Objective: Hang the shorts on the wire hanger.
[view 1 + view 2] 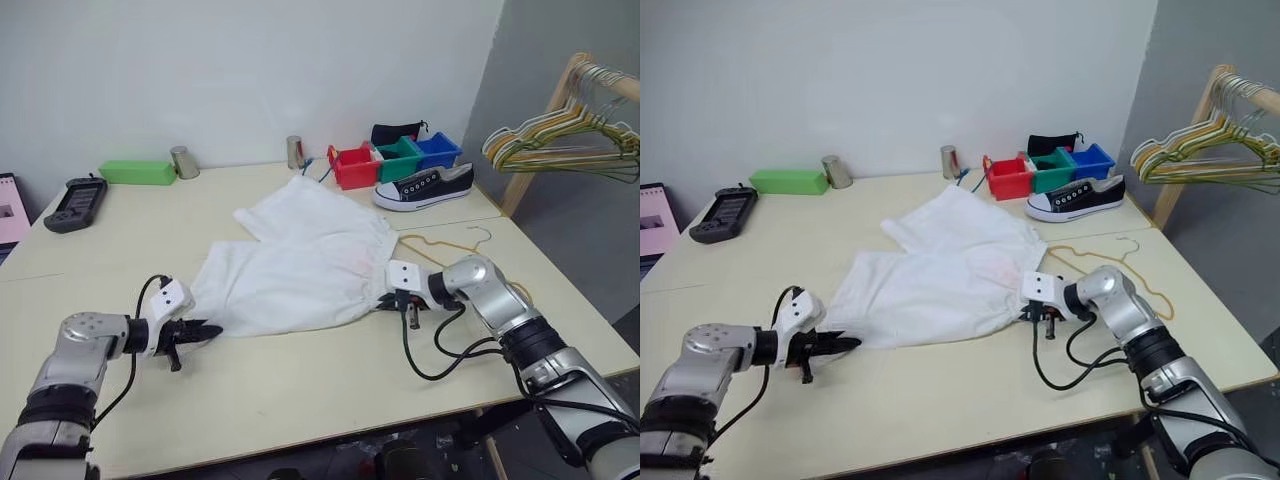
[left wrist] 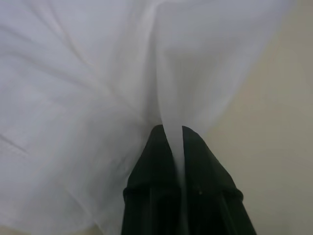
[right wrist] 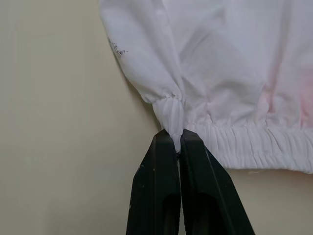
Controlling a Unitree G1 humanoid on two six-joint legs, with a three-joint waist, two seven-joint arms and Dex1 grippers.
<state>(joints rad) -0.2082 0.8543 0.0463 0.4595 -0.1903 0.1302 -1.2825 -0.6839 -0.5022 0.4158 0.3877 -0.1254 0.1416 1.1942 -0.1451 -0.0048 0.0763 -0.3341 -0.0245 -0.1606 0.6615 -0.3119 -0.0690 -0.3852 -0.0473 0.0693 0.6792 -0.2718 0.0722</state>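
Head view: the left claw (image 1: 203, 329) pinches the near left corner of the shorts (image 1: 300, 262); the right claw (image 1: 392, 300) pinches their gathered waistband. The shorts lie spread on the table (image 1: 300, 390) between the claws, and the wire hanger (image 1: 452, 246) lies just beyond the right claw.

Left wrist view: fingers (image 2: 151, 166) pressed together on a fold of cloth.

Right wrist view: fingers (image 3: 157, 171) clamp the waistband corner.
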